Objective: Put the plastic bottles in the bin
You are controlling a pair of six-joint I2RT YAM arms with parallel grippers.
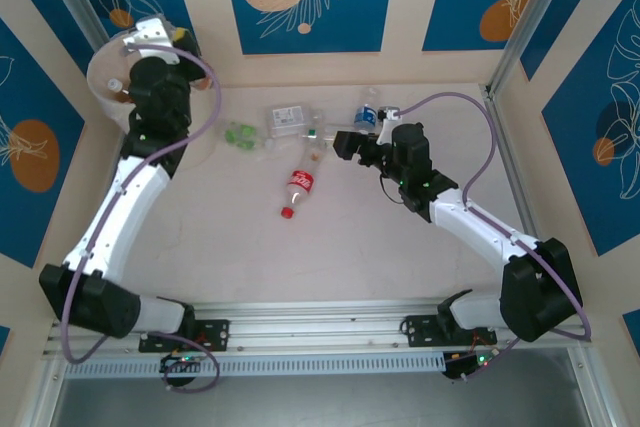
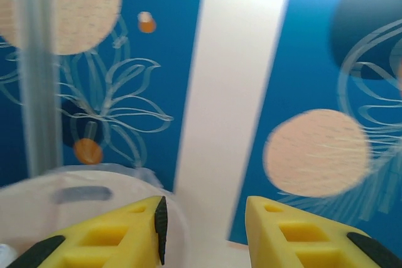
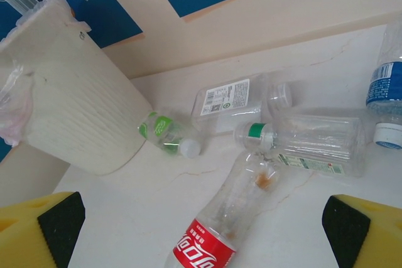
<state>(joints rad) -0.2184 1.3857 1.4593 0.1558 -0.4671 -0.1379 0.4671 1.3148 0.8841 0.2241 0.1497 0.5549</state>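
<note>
The bin is shown cream-white and ribbed. Clear bottles are picked out by labels: red-labelled bottle, green-labelled bottle, blue-labelled bottle. The wall panels are painted blue with peach discs.

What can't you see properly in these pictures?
Inside of the bin: the left arm covers it in the top view, and its rim is blurred in the left wrist view, so any bottles inside cannot be counted.
Blue-label bottle: cut off by the right edge of the right wrist view.
Red-label bottle: its cap end runs off the bottom edge of the right wrist view.
</note>
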